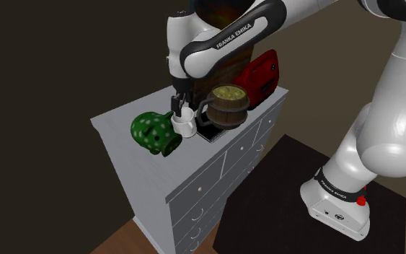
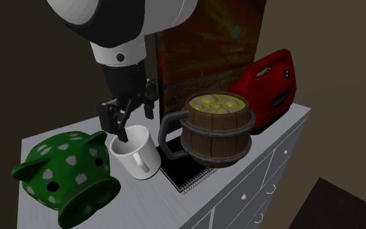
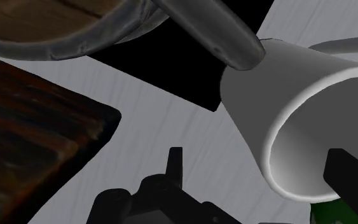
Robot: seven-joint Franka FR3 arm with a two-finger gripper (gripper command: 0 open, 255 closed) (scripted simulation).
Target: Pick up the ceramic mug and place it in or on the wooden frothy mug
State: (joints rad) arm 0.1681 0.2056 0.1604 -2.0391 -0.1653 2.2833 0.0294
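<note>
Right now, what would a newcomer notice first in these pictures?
The green piggy bank with white spots, at the second exterior view's left, catches the eye first. Beside it the black claw hangs at the rim of a white mug, next to a wooden barrel mug topped with yellow froth.

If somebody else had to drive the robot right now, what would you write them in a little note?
Gripper: jaws open, set around the rim of the white mug, not yet clasping it.
Things: the white mug looks to rest on the grey dresser top, between the green spotted piggy bank and the wooden mug, which stands upright with froth on top.
Done: the approach to the white mug.
Left: close on the rim, lift, carry it to the wooden mug, and set it in or on it.
</note>
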